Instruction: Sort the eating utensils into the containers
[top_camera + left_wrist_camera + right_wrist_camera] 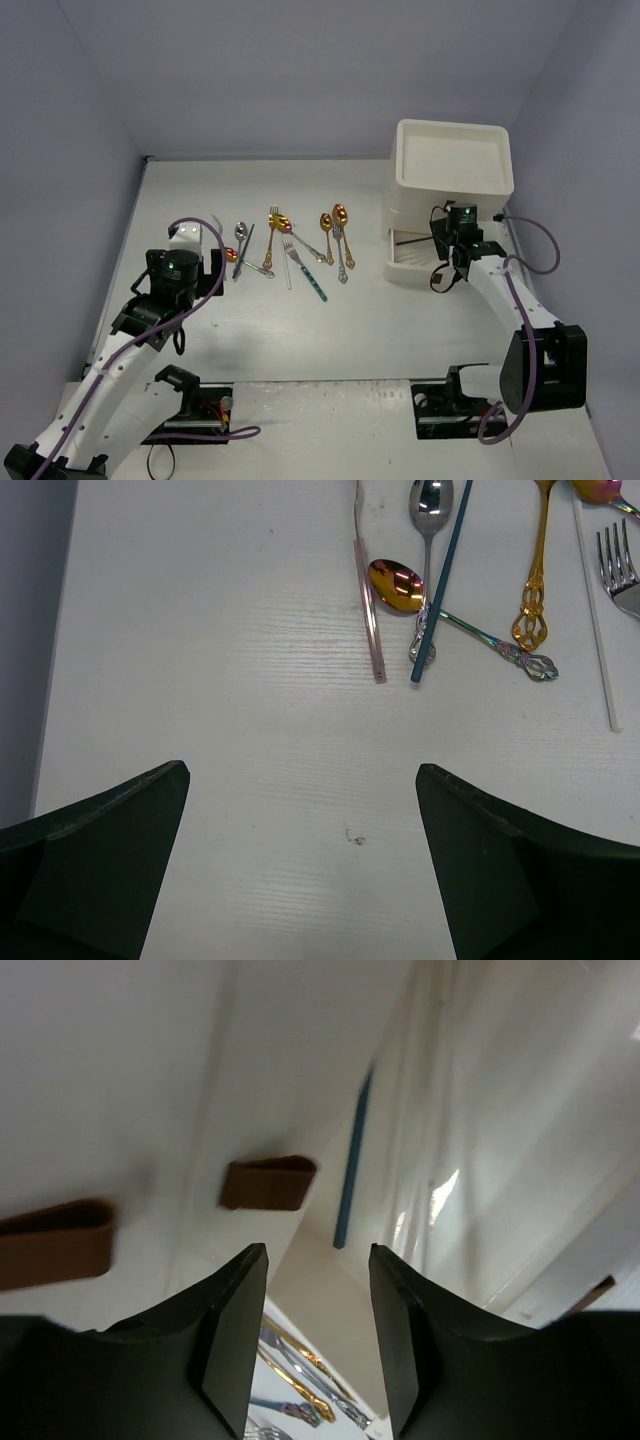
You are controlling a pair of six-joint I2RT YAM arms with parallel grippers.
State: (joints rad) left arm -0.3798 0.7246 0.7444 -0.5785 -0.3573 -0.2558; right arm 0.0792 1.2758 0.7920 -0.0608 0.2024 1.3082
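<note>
Soft, even light falls from above on the desk (300, 330), with faint shadows. A gold spoon (398, 586) in the left wrist view glints brightly. The right wrist view is blurred: the cabinet (120, 1060) looks washed out, the dark fingers (232, 1330) unfocused.

We can read no words, numbers, labels or signs on the cabinet (455, 160), the spoons and forks (290, 248), or the table (330, 335).

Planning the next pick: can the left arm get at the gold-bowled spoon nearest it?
Probably yes: its jaws stand open and only bare table lies before the spoon, though a teal handle crosses its stem.
</note>
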